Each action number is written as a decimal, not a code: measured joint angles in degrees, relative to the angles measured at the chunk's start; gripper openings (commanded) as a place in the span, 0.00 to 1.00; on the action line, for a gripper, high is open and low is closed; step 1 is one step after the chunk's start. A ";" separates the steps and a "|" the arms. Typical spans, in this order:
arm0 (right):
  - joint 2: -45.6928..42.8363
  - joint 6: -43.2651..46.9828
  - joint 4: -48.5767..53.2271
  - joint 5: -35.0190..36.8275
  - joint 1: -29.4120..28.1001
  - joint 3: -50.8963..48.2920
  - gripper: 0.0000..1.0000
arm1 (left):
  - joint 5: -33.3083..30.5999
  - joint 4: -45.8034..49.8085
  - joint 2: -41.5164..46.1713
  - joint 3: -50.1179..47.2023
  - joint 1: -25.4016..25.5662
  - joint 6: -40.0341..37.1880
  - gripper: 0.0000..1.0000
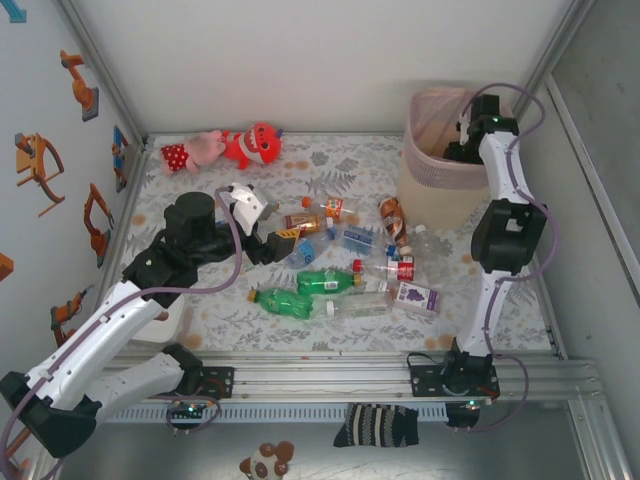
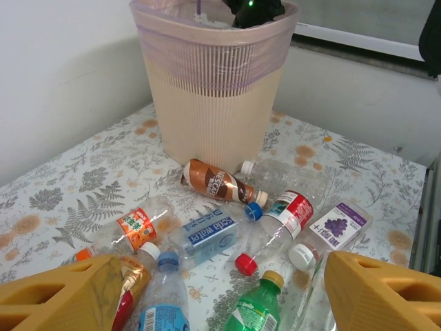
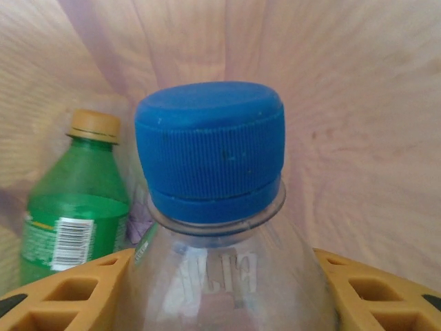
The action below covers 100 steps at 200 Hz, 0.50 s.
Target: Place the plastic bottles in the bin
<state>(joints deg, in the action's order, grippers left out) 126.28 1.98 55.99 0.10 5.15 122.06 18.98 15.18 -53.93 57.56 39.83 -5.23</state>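
Note:
Several plastic bottles lie in a heap on the floral table: a brown one (image 2: 217,183), a blue-labelled soda water bottle (image 2: 203,238), an orange-labelled one (image 2: 134,227), a red-labelled one (image 2: 289,214), a purple grape one (image 2: 337,227) and a green one (image 2: 251,310). My left gripper (image 2: 222,276) (image 1: 275,240) hovers open high above the near side of the heap, nothing between its fingers. The bin (image 1: 430,180) (image 2: 213,103) stands at the back right. My right gripper (image 3: 220,276) (image 1: 462,150) reaches down into it, shut on a clear blue-capped bottle (image 3: 210,158). A green bottle (image 3: 76,214) lies inside the bin.
Red and pink plush toys (image 1: 225,148) lie at the back left. A small white box (image 1: 175,322) sits by the left arm near the front edge. Walls close in the table on three sides. A striped sock (image 1: 375,425) lies below the front rail.

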 measured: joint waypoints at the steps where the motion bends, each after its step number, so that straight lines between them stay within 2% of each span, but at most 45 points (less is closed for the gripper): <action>1: 0.11 0.04 -0.04 0.00 0.00 -0.15 0.45 | 0.00 0.02 0.00 0.00 0.00 0.00 0.77; 43: 2.78 -0.87 -1.29 -0.37 0.02 -3.78 0.52 | -0.20 0.33 0.13 -0.35 0.00 -0.17 0.77; 64: 2.71 -1.16 -1.53 -0.44 0.04 -3.93 0.61 | -0.59 0.52 0.28 -0.66 0.00 -0.17 0.77; 100: 2.69 -2.01 -1.86 -0.48 0.09 -4.26 0.68 | -1.57 1.22 1.07 -1.03 0.00 -0.17 0.77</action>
<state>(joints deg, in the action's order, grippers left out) 128.97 -0.03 54.13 -0.38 5.23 117.80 17.41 16.40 -52.86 56.53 39.83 -5.41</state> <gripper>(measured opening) 0.660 0.770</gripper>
